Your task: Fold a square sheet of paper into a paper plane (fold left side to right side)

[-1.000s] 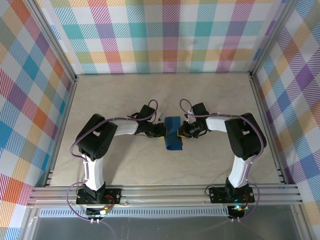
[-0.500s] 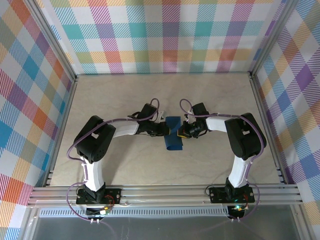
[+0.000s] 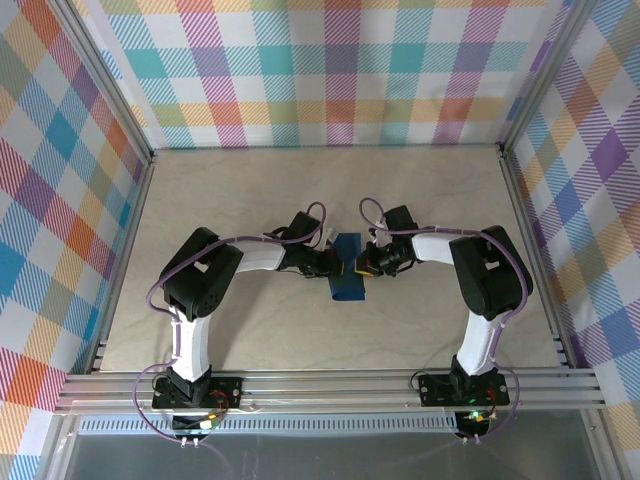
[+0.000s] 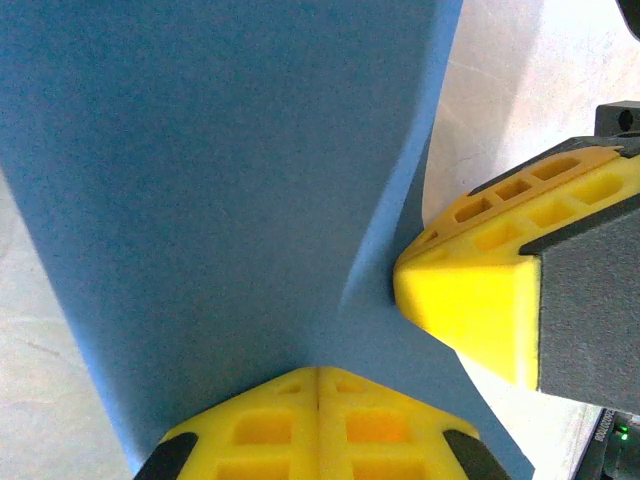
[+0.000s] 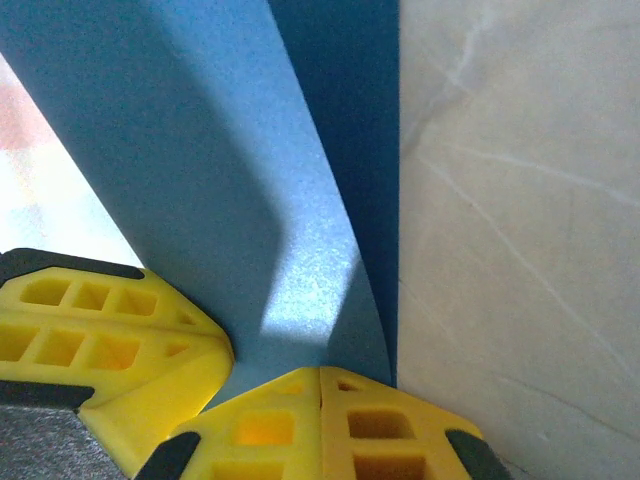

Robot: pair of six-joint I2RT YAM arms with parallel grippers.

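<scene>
The left jaws and right jaws are both shut and pressing on top of the square sheet of paper point(image 3: 350, 288), nose to nose, apparently steadying it for the left-over-right fold.

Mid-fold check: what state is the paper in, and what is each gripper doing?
square sheet of paper: bent up in a fold, not pressed flat, held down by both grippers.
left gripper: shut empty, pressing on top of the square sheet of paper.
right gripper: shut empty, pressing on top of the square sheet of paper.
</scene>
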